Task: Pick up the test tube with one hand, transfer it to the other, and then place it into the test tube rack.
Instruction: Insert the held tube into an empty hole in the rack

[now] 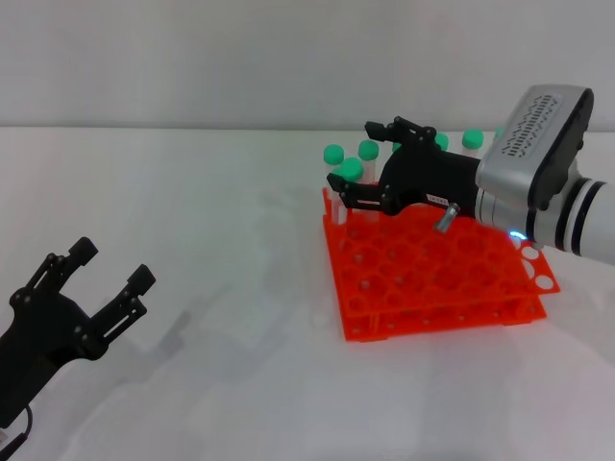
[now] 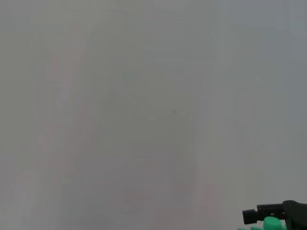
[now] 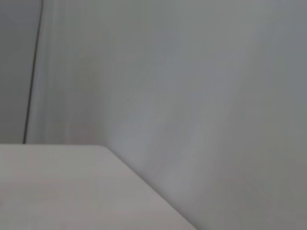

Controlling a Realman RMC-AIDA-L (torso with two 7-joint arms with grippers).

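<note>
Nearest the robot, at the lower left of the head view, the left gripper is hovering low over the white table with its two black fingers spread wide and nothing between them, well apart from everything else. Farther out and to the right, the orange-red test tube rack is sitting flat on the table, its grid of round holes mostly showing unfilled toward the near side. Above the rack's far left corner, the right gripper is reaching in from the right on its silver wrist, where a bluish light is glowing on the underside. Its fingers are standing apart, one higher and one lower, and whether they are touching any tube cannot be told. Just beside those fingertips, the green-capped test tubes are standing upright in the rack's back rows, with more green caps peeking out behind the gripper body. Which of these is the tube being handled cannot be told. At the edge of the left wrist view, a black finger and a green cap are showing against the pale wall.
</note>
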